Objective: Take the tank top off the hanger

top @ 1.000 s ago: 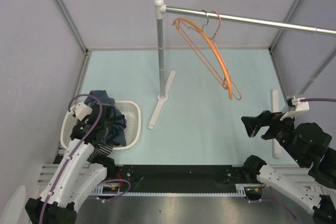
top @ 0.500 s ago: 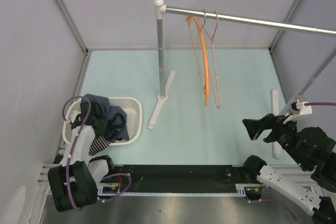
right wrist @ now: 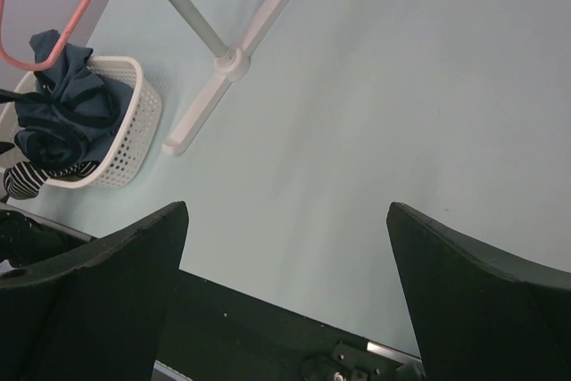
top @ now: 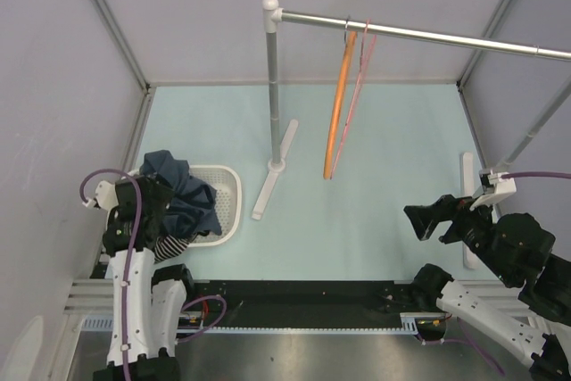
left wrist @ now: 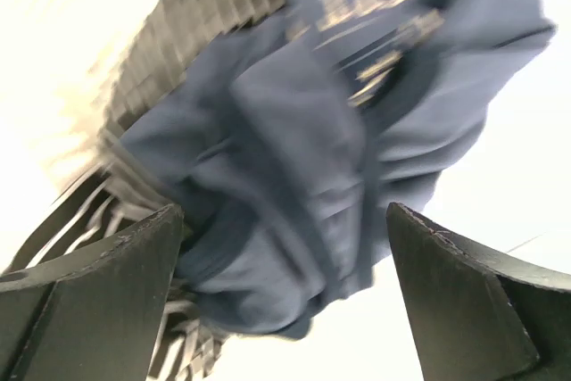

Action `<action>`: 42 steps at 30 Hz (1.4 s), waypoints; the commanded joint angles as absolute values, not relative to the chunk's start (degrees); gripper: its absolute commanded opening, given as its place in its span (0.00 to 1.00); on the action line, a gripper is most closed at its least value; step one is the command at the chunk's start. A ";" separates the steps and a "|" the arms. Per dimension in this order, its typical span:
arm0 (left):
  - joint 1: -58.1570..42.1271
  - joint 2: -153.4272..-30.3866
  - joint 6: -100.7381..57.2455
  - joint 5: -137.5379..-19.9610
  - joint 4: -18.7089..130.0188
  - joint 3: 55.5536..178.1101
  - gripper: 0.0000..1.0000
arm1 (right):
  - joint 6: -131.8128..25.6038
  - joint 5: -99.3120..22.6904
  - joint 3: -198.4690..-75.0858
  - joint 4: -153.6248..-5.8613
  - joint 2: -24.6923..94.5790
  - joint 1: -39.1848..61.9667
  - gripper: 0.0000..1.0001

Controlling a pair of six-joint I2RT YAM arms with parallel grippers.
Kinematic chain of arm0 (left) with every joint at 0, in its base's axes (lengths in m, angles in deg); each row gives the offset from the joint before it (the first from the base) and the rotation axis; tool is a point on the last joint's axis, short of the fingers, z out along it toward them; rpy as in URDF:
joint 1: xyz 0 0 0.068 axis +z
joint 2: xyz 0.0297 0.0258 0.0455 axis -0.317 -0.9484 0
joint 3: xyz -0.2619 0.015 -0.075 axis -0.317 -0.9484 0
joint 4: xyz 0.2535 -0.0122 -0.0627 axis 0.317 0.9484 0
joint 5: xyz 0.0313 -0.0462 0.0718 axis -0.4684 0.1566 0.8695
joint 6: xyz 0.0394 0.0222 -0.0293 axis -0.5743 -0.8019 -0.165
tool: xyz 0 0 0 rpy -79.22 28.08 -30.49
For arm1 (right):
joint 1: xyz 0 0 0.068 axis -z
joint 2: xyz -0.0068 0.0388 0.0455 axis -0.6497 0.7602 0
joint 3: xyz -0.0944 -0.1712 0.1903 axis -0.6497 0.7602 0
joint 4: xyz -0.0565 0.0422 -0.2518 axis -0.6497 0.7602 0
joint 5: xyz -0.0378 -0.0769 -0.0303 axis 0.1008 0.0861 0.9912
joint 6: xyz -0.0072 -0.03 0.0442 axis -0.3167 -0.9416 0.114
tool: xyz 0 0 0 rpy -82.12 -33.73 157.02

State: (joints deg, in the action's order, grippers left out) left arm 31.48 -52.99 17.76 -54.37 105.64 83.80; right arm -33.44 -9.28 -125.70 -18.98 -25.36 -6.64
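Observation:
The orange hanger [top: 337, 104] hangs bare from the steel rail [top: 428, 36], seen edge-on. The striped tank top [top: 169, 245] droops over the near rim of the white basket [top: 227, 207], under the navy T-shirt [top: 183, 198]. My left gripper [left wrist: 284, 220] is open just above this pile, with nothing between its fingers. The left wrist view shows the navy T-shirt [left wrist: 303, 131] and the tank top [left wrist: 67, 216] blurred below it. My right gripper [top: 415, 219] is open and empty over the table at the right. The right wrist view shows the tank top [right wrist: 27, 180] at the basket [right wrist: 134, 122].
A thin pink wire hanger [top: 359, 78] hangs right beside the orange one. The rack's post [top: 275, 86] and foot [top: 275, 169] stand mid-table, with a second foot [top: 467, 207] at the right. Grey walls close in on three sides.
My left gripper has opened and let go of the clothes at the basket, and the arm has drawn back to the left. The two hangers have swung round to edge-on. The right gripper drifted slightly.

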 commanded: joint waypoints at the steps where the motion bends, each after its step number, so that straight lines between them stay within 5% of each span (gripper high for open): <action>1: 31.84 -51.74 21.68 -54.23 118.30 83.42 0.99 | -34.17 -9.84 -125.66 -21.54 -26.18 -6.86 1.00; 9: 31.84 -53.32 26.44 -58.43 122.89 81.25 0.90 | -34.34 -10.45 -125.74 -21.63 -27.68 -6.94 1.00; 13: 31.84 -55.34 27.14 -58.63 121.21 79.20 0.59 | -34.61 -10.72 -125.92 -21.54 -28.21 -6.94 1.00; 17: 31.76 -53.51 27.50 -58.01 121.04 79.47 0.44 | -34.17 -10.20 -125.74 -20.66 -29.43 -6.94 1.00; 19: 31.84 -53.33 26.97 -58.01 119.29 79.29 0.17 | -33.91 -10.02 -125.39 -20.66 -30.22 -6.94 1.00; 21: 31.84 -53.94 25.65 -59.23 116.92 79.82 0.00 | -33.82 -9.84 -125.30 -20.75 -30.49 -7.03 1.00; 31: 31.84 -58.33 19.05 -66.70 102.78 90.98 0.00 | -34.17 -9.75 -126.27 -20.83 -29.44 -7.21 1.00; 42: 32.19 -69.13 27.15 -68.31 90.43 78.85 0.00 | -34.26 -10.45 -125.57 -21.72 -28.65 -7.21 1.00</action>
